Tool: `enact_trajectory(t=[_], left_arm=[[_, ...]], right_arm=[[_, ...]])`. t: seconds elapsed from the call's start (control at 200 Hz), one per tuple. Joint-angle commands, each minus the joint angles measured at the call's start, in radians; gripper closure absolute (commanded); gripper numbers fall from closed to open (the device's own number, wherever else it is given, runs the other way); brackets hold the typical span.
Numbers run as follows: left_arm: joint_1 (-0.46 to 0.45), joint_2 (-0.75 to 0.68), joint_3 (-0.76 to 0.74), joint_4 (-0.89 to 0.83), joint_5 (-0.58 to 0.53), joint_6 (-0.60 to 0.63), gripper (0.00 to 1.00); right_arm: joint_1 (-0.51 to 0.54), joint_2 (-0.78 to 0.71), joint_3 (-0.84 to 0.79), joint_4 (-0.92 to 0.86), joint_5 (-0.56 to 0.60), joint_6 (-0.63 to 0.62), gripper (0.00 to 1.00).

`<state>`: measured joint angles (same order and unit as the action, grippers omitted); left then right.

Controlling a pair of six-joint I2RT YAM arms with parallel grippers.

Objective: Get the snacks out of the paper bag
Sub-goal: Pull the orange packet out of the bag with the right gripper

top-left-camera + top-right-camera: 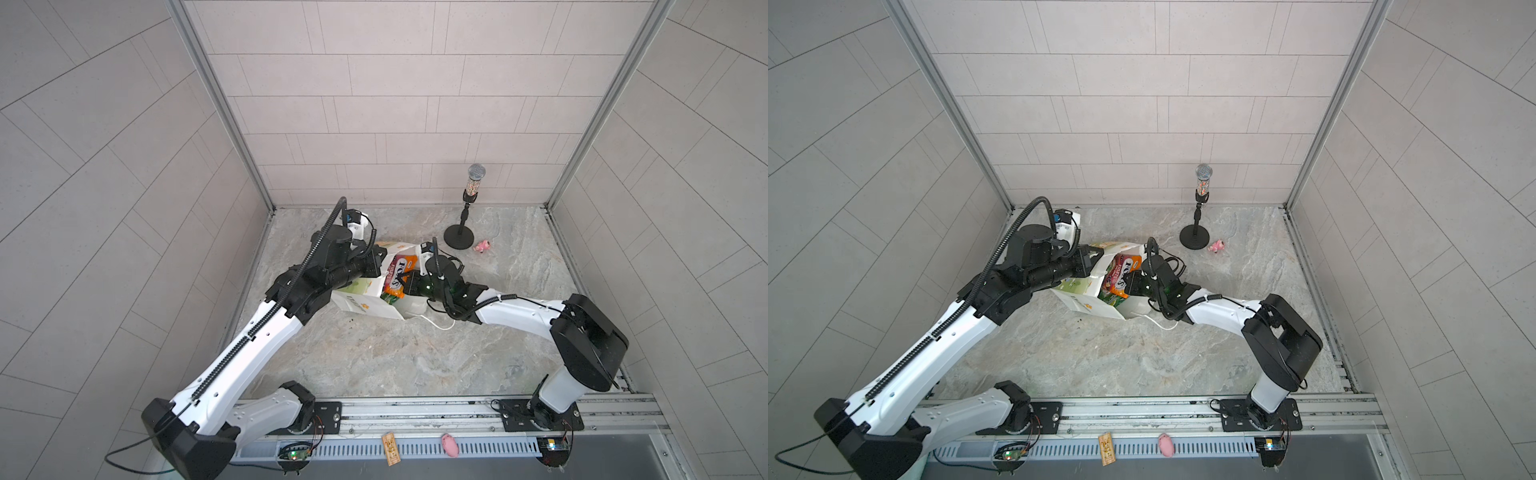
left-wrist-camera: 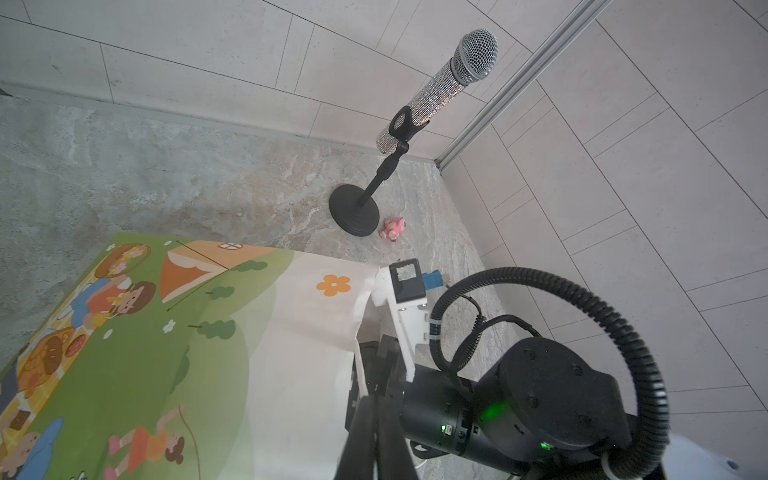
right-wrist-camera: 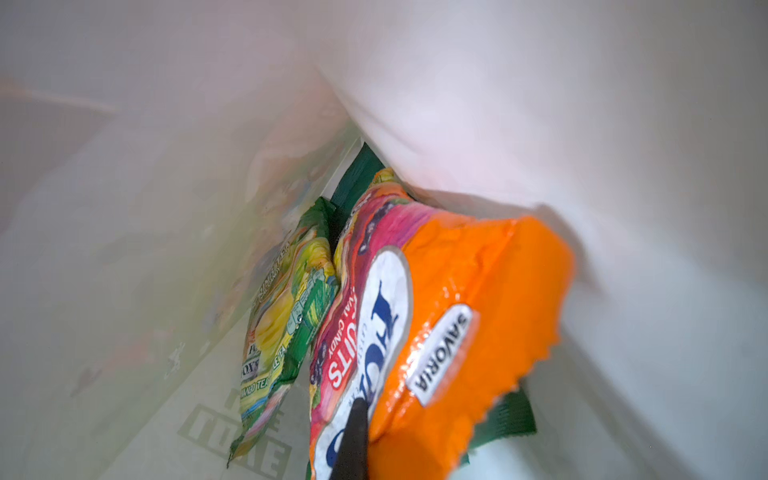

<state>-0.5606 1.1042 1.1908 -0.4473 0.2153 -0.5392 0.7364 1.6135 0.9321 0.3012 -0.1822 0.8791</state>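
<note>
The white paper bag point(image 1: 361, 306) point(image 1: 1088, 306) lies tilted on the stone table, its mouth open to the right. My left gripper point(image 1: 377, 254) point(image 2: 374, 399) is shut on the bag's far rim, beside its printed picnic side point(image 2: 166, 332). My right gripper point(image 1: 409, 284) point(image 1: 1131, 286) point(image 3: 370, 415) reaches into the mouth and is shut on the orange-pink FOX'S bag point(image 1: 397, 276) point(image 3: 449, 299); one dark finger point(image 3: 355, 432) presses its front, the other is hidden behind it. Deeper inside lie a yellow-green FOX'S bag point(image 3: 286, 307) and a dark green packet point(image 3: 353, 174).
A microphone on a black round stand point(image 1: 459, 240) stands at the back right, a tiny pink toy figure point(image 1: 483, 246) beside it. A white cord handle point(image 1: 436, 324) trails from the bag mouth. Tiled walls close three sides; a metal rail point(image 1: 415, 415) runs along the front.
</note>
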Motion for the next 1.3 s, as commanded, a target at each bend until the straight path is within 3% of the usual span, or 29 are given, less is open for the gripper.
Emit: enact_trajectory(t=[0.0,0.881,1.121,1.296], left_arm=[[-0.007,-0.017,0.005,-0.007,-0.028,-0.002,1.0],[-0.007,-0.02,-0.008,-0.004,-0.132,-0.04,1.0],[-0.007,-0.015,-0.002,-0.01,-0.146,-0.046,1.0],[-0.007,-0.017,-0.005,-0.007,-0.142,-0.047,1.0]], right_arm=[[-0.02,-0.073,-0.009,-0.03,-0.022,-0.05,1.0],[-0.073,-0.377,0.049,-0.334,-0.192,-0.28,1.0],[-0.1,-0.519,0.082,-0.493,-0.132,-0.346,1.0],[-0.178,-0.611,0.091,-0.598,-0.096,-0.37,1.0]])
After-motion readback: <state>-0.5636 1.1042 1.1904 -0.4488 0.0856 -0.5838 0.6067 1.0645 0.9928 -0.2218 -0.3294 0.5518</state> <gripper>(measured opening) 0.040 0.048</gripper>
